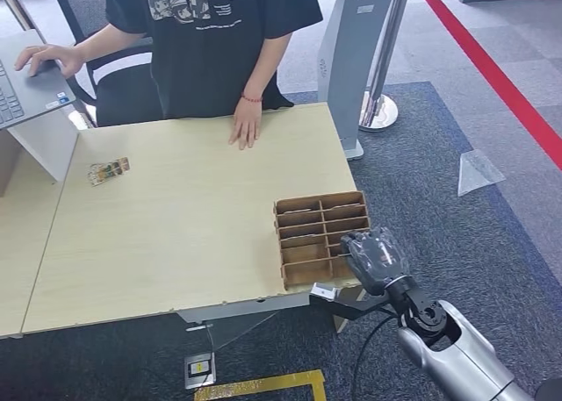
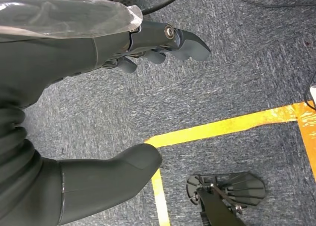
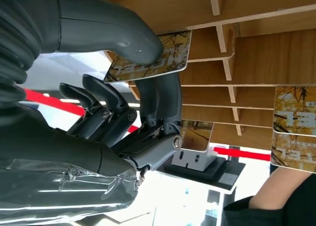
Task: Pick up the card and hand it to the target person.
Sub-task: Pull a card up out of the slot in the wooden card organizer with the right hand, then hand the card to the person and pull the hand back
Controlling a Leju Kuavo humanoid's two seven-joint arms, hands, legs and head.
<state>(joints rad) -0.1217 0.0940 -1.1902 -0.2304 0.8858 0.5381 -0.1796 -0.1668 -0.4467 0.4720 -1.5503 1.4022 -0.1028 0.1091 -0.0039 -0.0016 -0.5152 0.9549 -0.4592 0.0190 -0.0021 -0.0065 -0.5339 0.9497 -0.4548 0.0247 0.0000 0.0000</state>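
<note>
A yellow-printed card (image 3: 168, 55) is pinched between the thumb and fingers of my right hand (image 3: 123, 102), with its far end still at a slot of the brown wooden card rack (image 3: 260, 63). In the head view my right hand (image 1: 373, 259) sits at the rack (image 1: 312, 221) on the table's front right corner. More cards (image 3: 294, 110) stand in other slots. The person (image 1: 212, 41) in a black T-shirt stands across the table with one hand (image 1: 246, 125) flat on it. My left hand (image 2: 74, 58) hangs over the carpet, fingers apart and holding nothing.
A few loose cards (image 1: 109, 169) lie on the light wooden table (image 1: 166, 234) at the far left. A laptop (image 1: 26, 81) sits on a stand at the left, the person's other hand on it. A grey kiosk base (image 1: 344, 59) and a red barrier belt (image 1: 490, 68) lie beyond the table.
</note>
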